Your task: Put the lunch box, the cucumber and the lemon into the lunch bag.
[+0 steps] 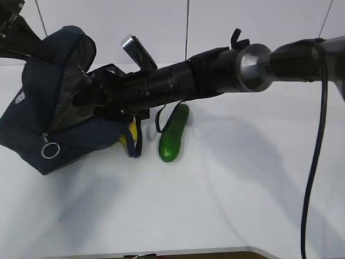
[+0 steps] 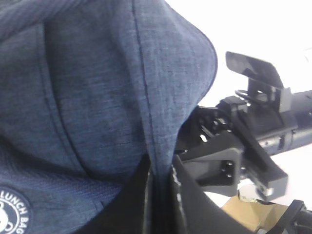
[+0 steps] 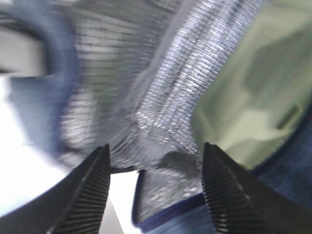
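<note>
The lunch bag (image 1: pixel 51 116) occupies the left of the frame, its opening facing right and its ring pull (image 1: pixel 50 150) hanging at lower left. The right arm (image 1: pixel 215 73) extends from the upper right into the bag opening. The lemon (image 1: pixel 131 133) is partly visible at the bag's lower right edge. The cucumber (image 1: pixel 173 133) lies just right of centre on the white table (image 1: pixel 215 205).

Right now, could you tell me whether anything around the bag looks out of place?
The lemon lies wedged at the lunch bag's mouth beside a handle strap, half hidden, not inside. The cucumber lies on the table. Otherwise nothing looks spilled or damaged.
</note>
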